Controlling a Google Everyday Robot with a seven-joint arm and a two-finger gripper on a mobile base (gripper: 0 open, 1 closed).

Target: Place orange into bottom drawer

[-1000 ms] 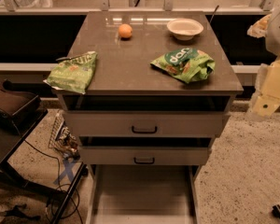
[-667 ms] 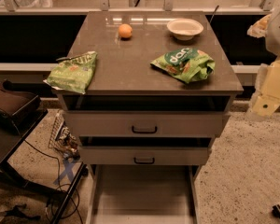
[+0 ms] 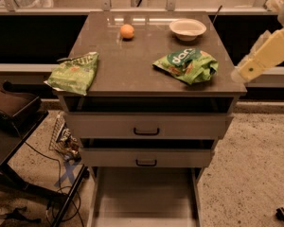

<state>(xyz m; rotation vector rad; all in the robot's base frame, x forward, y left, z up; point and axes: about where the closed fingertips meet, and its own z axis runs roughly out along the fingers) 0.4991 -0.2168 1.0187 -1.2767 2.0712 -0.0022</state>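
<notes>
Small round orange fruit (image 3: pixel 127 30) lay ungrasped.
It sat well left of the pale gripper (image 3: pixel 255 60) by the grey cabinet's (image 3: pixel 132 65) right edge; the gripper was fully open.

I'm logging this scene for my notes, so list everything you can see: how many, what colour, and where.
orange: one, orange, back of the cabinet top, left of the bowl
bowl: one, white, back right of the cabinet top
snack bags: two, green, one at the top's front left corner, one right of centre
cabinet: one, grey-brown top, centre of view
upper drawers: two, grey fronts with black handles, stacked under the top
bottom drawer: one, pale, pulled open at the cabinet's foot
stand: one, black, left of the cabinet
gripper: one, pale yellow, at the arm's end beside the cabinet's right edge, well away from the orange
</notes>
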